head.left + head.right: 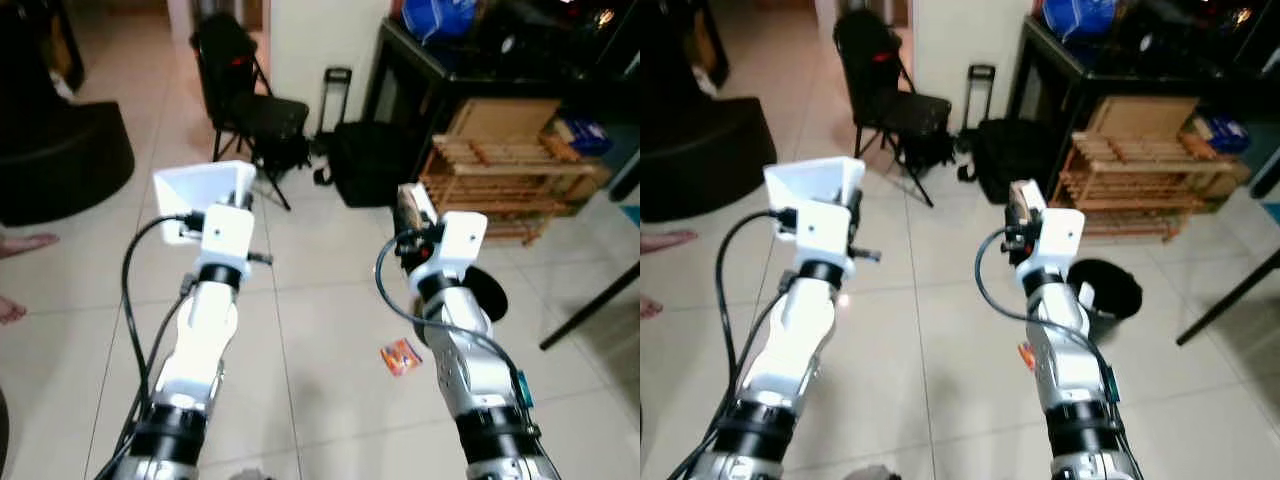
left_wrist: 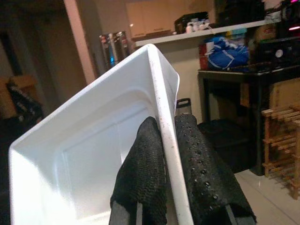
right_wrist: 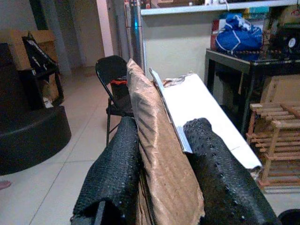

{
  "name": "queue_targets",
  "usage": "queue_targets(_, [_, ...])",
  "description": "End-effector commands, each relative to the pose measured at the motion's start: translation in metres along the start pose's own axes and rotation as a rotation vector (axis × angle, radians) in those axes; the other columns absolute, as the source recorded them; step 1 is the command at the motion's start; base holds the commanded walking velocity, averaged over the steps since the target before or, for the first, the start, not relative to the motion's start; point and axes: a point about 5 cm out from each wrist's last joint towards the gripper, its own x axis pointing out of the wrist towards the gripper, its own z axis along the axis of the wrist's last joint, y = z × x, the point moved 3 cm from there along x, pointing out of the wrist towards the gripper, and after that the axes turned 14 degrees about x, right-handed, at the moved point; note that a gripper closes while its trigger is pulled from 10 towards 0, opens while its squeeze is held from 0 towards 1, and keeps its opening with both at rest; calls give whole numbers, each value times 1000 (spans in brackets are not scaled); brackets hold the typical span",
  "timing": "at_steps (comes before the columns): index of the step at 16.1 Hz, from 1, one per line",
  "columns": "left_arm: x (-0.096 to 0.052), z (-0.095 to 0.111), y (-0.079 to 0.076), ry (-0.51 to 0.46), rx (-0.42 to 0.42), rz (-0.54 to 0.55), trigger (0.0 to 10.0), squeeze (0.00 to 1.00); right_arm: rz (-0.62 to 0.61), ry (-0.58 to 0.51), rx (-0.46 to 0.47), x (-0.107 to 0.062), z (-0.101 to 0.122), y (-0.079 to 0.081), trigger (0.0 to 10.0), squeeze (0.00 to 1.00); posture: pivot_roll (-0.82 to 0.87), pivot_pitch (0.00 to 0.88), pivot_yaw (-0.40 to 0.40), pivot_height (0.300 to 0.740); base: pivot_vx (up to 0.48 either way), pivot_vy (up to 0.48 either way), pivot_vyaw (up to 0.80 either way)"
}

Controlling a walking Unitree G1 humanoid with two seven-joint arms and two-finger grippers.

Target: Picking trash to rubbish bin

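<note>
Left gripper [image 2: 171, 154] jaws clamp white tray [image 1: 205, 190] rim; right gripper [image 3: 161, 154] jaws pinch cardboard scraps [image 3: 157, 140]. Risk: thin scraps slipping before reaching black bin [image 1: 1105, 290]; orange wrapper [image 1: 400, 356] near bin overlooked.

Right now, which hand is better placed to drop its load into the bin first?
Probably the right hand: it grips the brown packet and the black bin sits just beside that arm. The left hand, holding the white tray, is farther off.

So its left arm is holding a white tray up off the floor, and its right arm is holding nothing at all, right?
Not quite. The left end effector does hold the white tray, but the right end effector isn't empty: the right wrist view shows it clamped on brown and white packaging.
</note>
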Motion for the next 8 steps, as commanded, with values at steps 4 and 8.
queue_targets(4, [1, 3, -4, -3, -8, 1, 10000, 0, -8, -10, -11, 0, 5, -5, 10000, 0, 32, 40, -50, 740, 0, -480, 0])
queue_targets(8, [1, 3, -3, -4, -11, 7, 10000, 0, -7, -10, -17, 0, 5, -5, 10000, 0, 32, 41, -50, 740, 0, -480, 0])
